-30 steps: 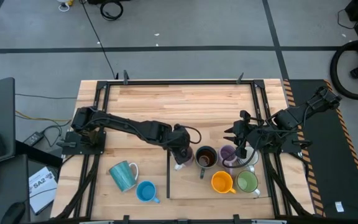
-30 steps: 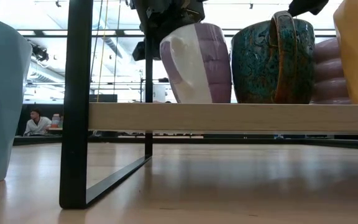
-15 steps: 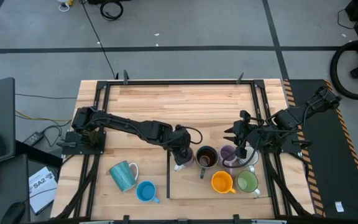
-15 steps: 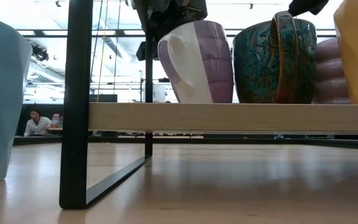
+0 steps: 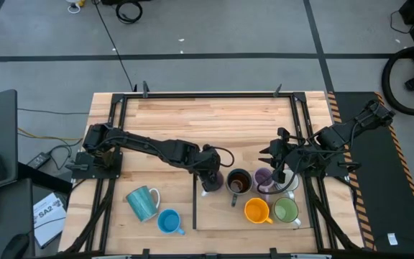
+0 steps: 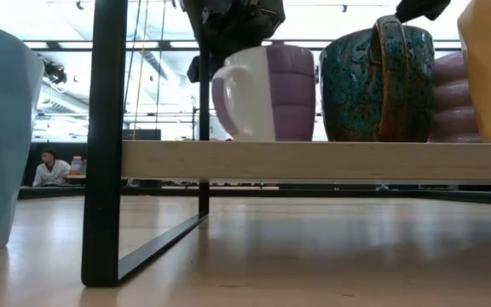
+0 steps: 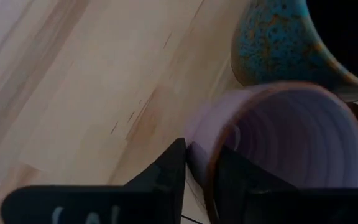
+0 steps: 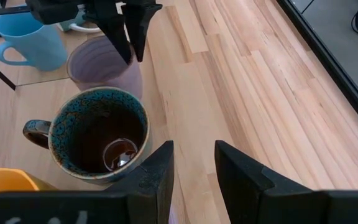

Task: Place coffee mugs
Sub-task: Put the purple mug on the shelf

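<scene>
My left gripper (image 5: 208,177) is shut on a purple mug (image 6: 267,94), which stands upright with its base on a raised wooden board (image 6: 314,160), its pale handle toward the near side. Right of it stand the dark teal mug with brown inside (image 5: 238,182), a second purple mug (image 5: 264,178), the orange mug (image 5: 256,211) and the green mug (image 5: 286,210). My right gripper (image 5: 277,170) hangs open above bare wood beyond the second purple mug and touches nothing. The teal mug (image 5: 143,202) and the bright blue mug (image 5: 169,221) stand on the table left of the board. My left gripper holds the purple mug by its rim wall (image 7: 197,146), on the side away from the dark teal mug. One finger (image 7: 232,171) is inside the mug and one finger (image 7: 169,168) outside. The fingers come from above, pointing down. The mug stands upright with its base on the board.
The board rests on a black metal frame whose leg (image 6: 105,145) stands at its left edge. Black rails (image 5: 113,137) run along both sides of the table. The far half of the table (image 5: 207,119) is bare wood. A person (image 6: 51,168) sits far off in the room behind.
The purple mug was tilted in my left gripper, with its base partly off the board. It has tipped back upright and now stands flat on the board. My left gripper has stayed on its rim. My right arm has kept still.
</scene>
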